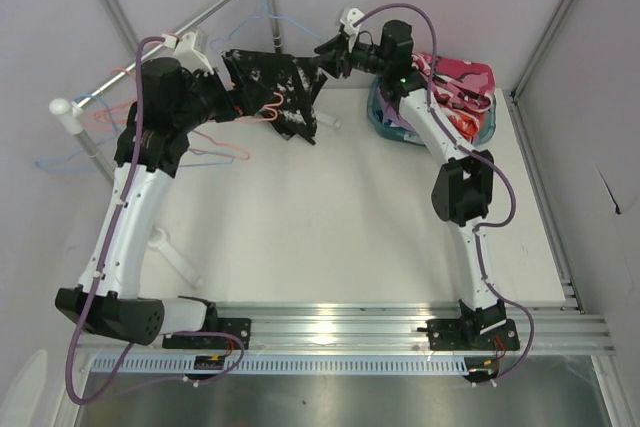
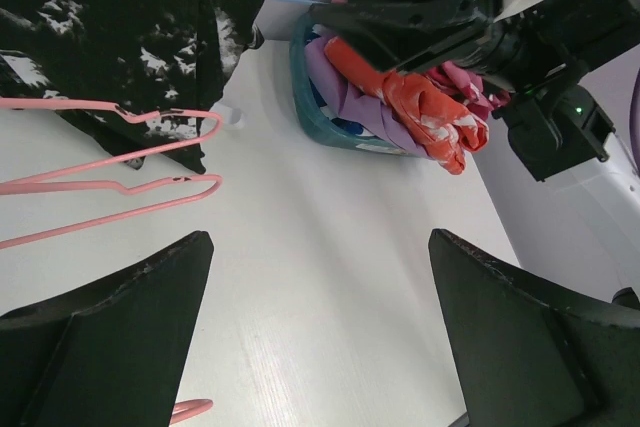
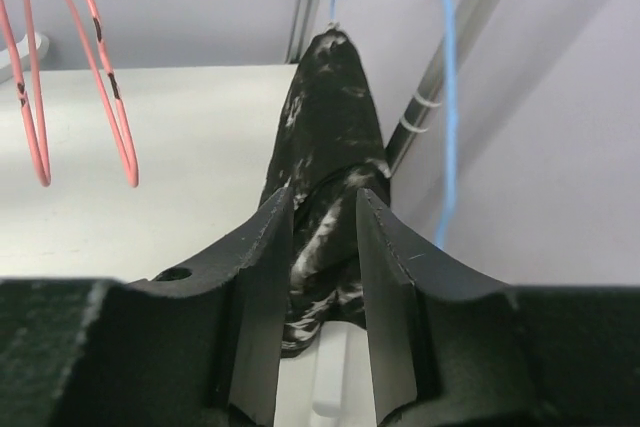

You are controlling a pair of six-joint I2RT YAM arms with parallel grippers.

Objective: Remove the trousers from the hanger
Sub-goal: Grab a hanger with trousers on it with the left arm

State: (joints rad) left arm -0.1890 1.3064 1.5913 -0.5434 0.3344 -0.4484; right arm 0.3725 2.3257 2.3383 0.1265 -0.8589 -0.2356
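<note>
The black speckled trousers are being shown as the only pair on a hanger. They are being carried by a blue hanger hooked to the rail over the far left of the table. Their hanging end is not yet being pinched between the right fingers, which are being held part open, with the cloth beyond the empty gap between them. The left fingers are being held wide apart just beside the same pair, and nothing is being gripped by them. Four other pairs are being shown heaped in a teal basin at the far right of the table: the lavender trousers, the orange trousers, the pink-magenta trousers and, with only an edge being shown, the blue-patterned trousers. From this the task is being judged as nearly done: four of five pairs appear to be off, and one is being left to be pulled free. Five pairs, one basin and one rail are being counted. At least two bare pink hangers are being counted near the black pair, and at least two blue ones from above. The wires are being overlapped, so the full number cannot be told.
</note>
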